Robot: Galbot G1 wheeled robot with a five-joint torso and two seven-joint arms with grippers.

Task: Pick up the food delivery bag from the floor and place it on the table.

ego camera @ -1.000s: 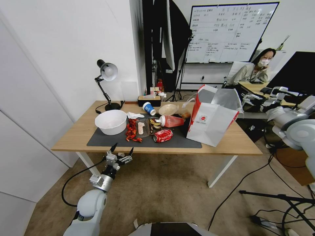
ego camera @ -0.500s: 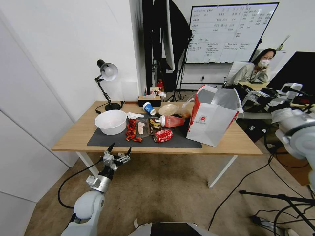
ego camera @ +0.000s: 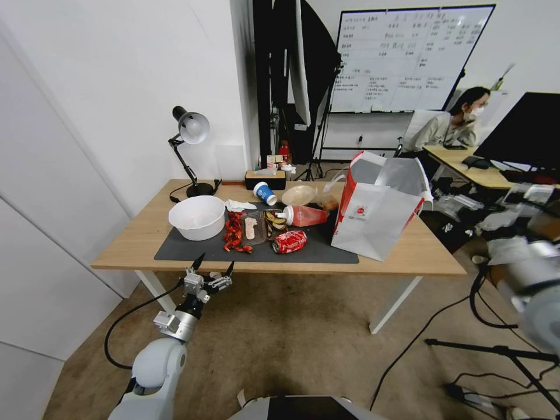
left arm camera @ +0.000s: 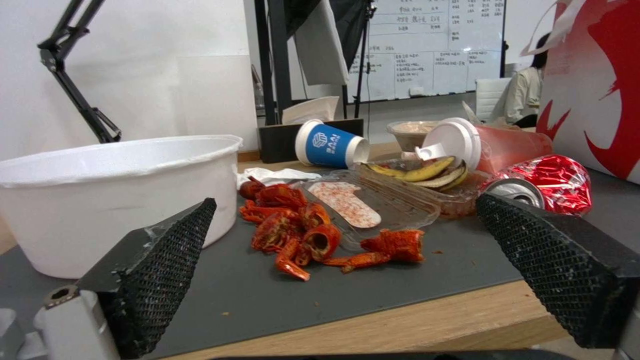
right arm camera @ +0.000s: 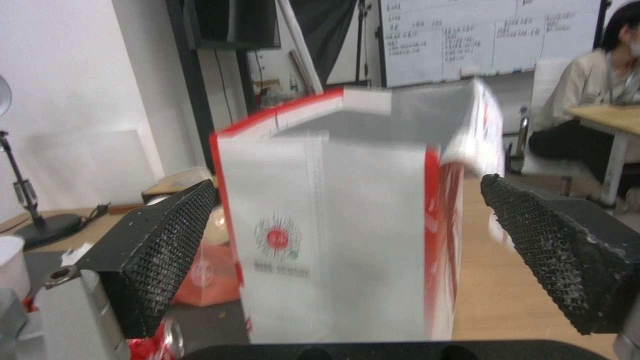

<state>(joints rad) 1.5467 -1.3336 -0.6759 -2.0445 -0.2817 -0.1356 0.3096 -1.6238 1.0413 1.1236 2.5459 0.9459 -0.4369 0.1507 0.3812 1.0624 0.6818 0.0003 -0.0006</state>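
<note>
Left arm reaches up and forward, its left gripper [ego camera: 213, 269] with fingers [left arm camera: 163, 260] spread wide and holding nothing, while the right gripper [right arm camera: 347, 260] likewise gapes, fingers splayed, out on the right.

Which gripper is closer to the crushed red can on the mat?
Left. The left gripper hangs just off the table's front edge, close to the crushed red can. The right gripper is off beyond the table's right end.
</note>
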